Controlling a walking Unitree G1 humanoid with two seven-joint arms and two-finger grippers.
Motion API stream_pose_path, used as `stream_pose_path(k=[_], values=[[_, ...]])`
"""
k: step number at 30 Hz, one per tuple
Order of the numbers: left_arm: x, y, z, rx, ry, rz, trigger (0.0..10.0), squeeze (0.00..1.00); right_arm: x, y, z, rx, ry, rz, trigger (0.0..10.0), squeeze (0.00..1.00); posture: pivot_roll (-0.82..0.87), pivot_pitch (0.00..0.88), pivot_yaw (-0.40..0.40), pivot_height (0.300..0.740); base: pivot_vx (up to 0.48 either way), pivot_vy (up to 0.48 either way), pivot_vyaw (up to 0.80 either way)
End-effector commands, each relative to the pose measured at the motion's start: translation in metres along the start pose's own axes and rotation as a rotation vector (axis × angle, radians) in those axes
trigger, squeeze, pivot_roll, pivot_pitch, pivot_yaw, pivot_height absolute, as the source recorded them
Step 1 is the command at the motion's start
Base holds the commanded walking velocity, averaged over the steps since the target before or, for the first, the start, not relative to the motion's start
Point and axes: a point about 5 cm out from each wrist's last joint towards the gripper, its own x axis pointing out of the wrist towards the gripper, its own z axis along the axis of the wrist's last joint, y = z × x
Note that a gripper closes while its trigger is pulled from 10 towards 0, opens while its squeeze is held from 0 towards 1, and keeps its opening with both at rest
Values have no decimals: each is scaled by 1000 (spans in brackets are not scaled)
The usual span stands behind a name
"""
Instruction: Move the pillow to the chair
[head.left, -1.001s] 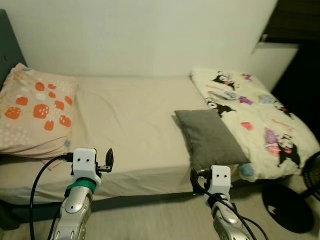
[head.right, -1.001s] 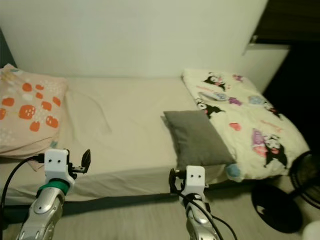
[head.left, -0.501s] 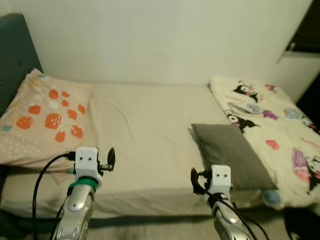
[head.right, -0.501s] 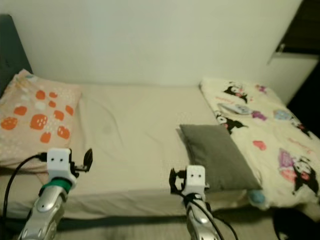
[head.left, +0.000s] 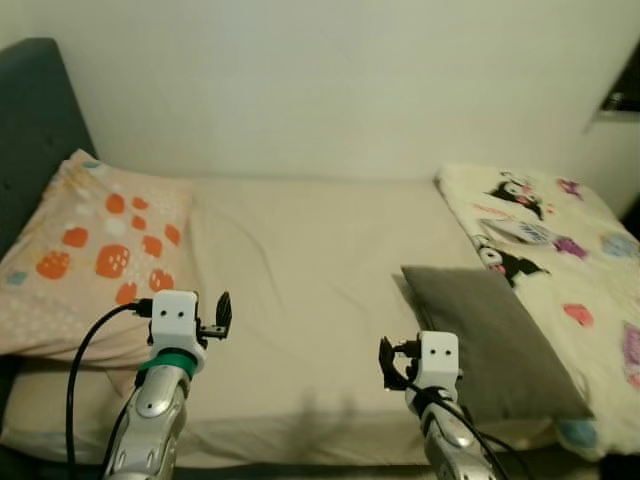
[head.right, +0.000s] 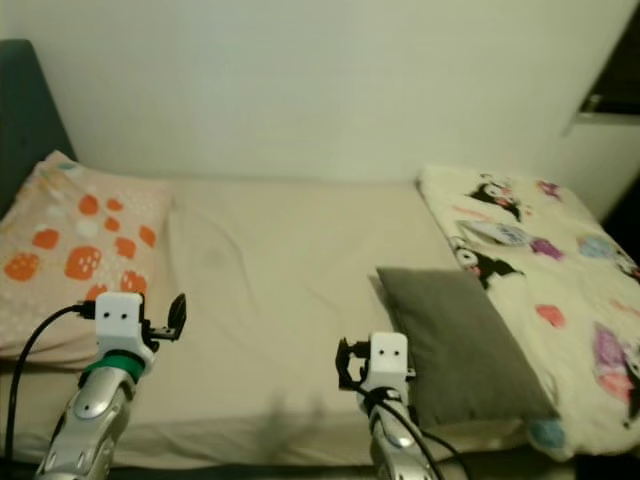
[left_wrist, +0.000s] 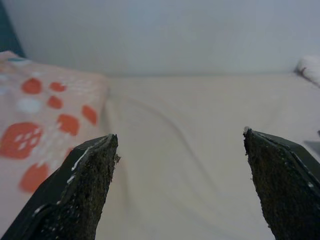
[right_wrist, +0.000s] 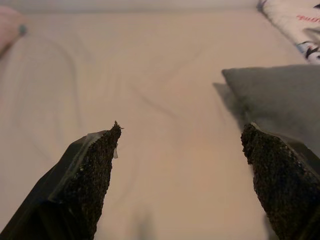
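A grey pillow (head.left: 495, 335) lies flat on the right part of the bed (head.left: 310, 250), partly against a cartoon-print blanket. At the head of the bed, on the left, rests a pink pillow with orange spots (head.left: 95, 245). My left gripper (head.left: 218, 318) is raised over the front edge of the mattress, open and holding nothing, just right of the pink pillow (left_wrist: 40, 115). My right gripper (head.left: 390, 362) is open and holding nothing, close to the grey pillow's (right_wrist: 280, 95) near left corner without touching it.
A white blanket with cartoon figures (head.left: 560, 230) covers the right end of the bed. A dark headboard (head.left: 35, 110) rises at the left. A pale wall (head.left: 330, 80) runs behind the bed.
The whole picture has shifted right and the bed looks nearer, so the camera has moved. The floor and the dark round object at the lower right have left the view. Both arms keep their pose.
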Motion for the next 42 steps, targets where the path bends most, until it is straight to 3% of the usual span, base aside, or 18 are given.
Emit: stream_pose_path(k=[1, 13, 18, 30, 42], values=[[-3, 2, -6, 5, 18, 3, 10000, 0, -1, -2, -3, 3, 9, -7, 10000, 0, -24, 0, -5, 740, 311, 0, 0], [-2, 2, -5, 9, 13, 8, 10000, 0, 2, -1, -2, -6, 11, 4, 10000, 0, -12, 0, -10, 740, 302, 0, 0], [-2, 2, -5, -6, 10, 23, 10000, 0, 1, 1, -3, -4, 12, 7, 10000, 0, -12, 0, -9, 740, 0, 0, 0], [-2, -2, -9, 68, 28, 5, 10000, 0, -2, -3, -6, -12, 20, 8, 10000, 0, -22, 0, -8, 740, 0, 0, 0], [-1, -2, -8, 53, 24, 6, 10000, 0, -2, 1, -7, -13, 23, 16, 10000, 0, -20, 0, -12, 740, 0, -183, 0]])
